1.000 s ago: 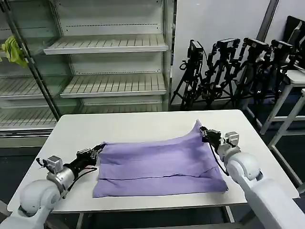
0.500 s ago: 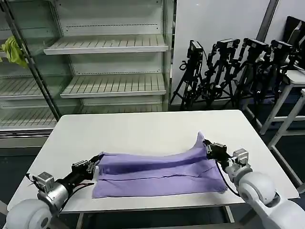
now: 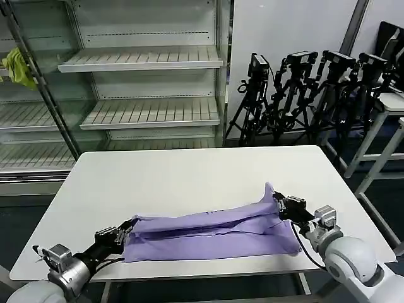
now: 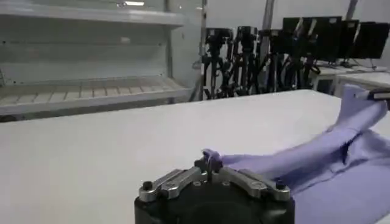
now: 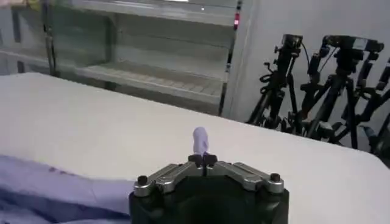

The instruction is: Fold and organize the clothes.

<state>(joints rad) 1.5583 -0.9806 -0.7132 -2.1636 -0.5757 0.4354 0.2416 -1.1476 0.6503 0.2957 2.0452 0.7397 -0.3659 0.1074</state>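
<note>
The clothes, a lavender T-shirt [image 3: 208, 233], lie in a long folded band across the front of the white table [image 3: 189, 170]. My left gripper [image 3: 128, 228] is shut on its left corner, low over the table; a bit of purple cloth [image 4: 212, 157] sticks out between the fingers [image 4: 208, 165]. At the right end my right gripper [image 3: 278, 203] is shut on the other corner, which it holds raised in a small peak [image 3: 269, 191]. A tuft of cloth [image 5: 200, 140] stands up from its closed fingers [image 5: 203, 161]. The shirt [image 4: 341, 164] stretches away from the left gripper.
Empty metal shelves [image 3: 139, 60] stand behind the table, with a small yellow-green cloth [image 3: 17, 66] hanging at the far left. A group of black tripods [image 3: 303, 88] stands at the back right. The table's far half is bare white surface.
Both grippers have pulled their corners of the shirt toward the table's front edge and lowered. The raised back layer has come down over the front part, leaving a narrower band.
</note>
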